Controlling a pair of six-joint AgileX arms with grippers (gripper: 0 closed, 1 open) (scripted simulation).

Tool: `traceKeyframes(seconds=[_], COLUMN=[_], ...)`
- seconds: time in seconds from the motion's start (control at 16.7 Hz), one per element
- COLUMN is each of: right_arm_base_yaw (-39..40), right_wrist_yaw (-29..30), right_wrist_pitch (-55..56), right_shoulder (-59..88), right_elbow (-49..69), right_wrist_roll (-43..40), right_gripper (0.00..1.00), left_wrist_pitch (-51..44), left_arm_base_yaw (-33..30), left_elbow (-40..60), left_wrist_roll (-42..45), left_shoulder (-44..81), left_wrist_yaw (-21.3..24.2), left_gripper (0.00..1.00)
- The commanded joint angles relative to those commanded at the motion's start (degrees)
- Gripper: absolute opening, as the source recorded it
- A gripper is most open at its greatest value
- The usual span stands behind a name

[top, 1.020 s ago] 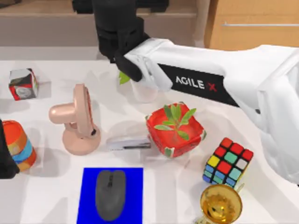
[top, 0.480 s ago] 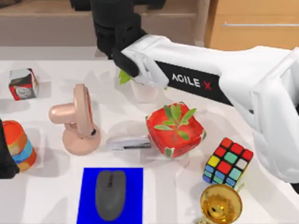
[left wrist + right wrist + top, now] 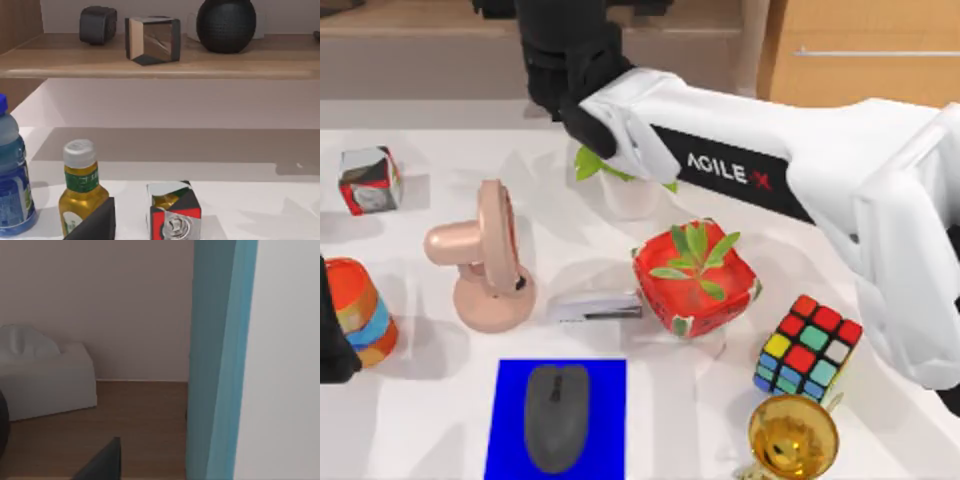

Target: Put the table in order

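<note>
Right tool (image 3: 575, 95) hangs over the white cup with green leaves (image 3: 625, 180) at the counter's (image 3: 440, 420) twelve o'clock; its grip I cannot tell. Red plant pot (image 3: 695, 275) sits at four o'clock of the cup. Left arm waits at nine o'clock.

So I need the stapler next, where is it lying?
In the top view the stapler lies flat mid-table, between the pink fan and the red plant pot, just behind the blue mat.
</note>
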Motion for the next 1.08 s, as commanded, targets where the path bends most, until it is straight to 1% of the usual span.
traceKeyframes(seconds=[0.66, 0.72, 1.08], right_arm_base_yaw=[0.0, 0.0, 0.0], right_wrist_yaw=[0.0, 0.0, 0.0], right_wrist_pitch=[0.0, 0.0, 0.0], right_shoulder=[0.0, 0.0, 0.0], right_elbow=[0.0, 0.0, 0.0], right_wrist_roll=[0.0, 0.0, 0.0], right_gripper=[0.02, 0.0, 0.0], left_wrist_pitch=[0.0, 0.0, 0.0], left_arm_base_yaw=[0.0, 0.0, 0.0], left_elbow=[0.0, 0.0, 0.0], left_wrist_roll=[0.0, 0.0, 0.0], left_shoulder=[0.0, 0.0, 0.0], left_wrist_yaw=[0.0, 0.0, 0.0], left_gripper=[1.0, 1.0, 1.0])
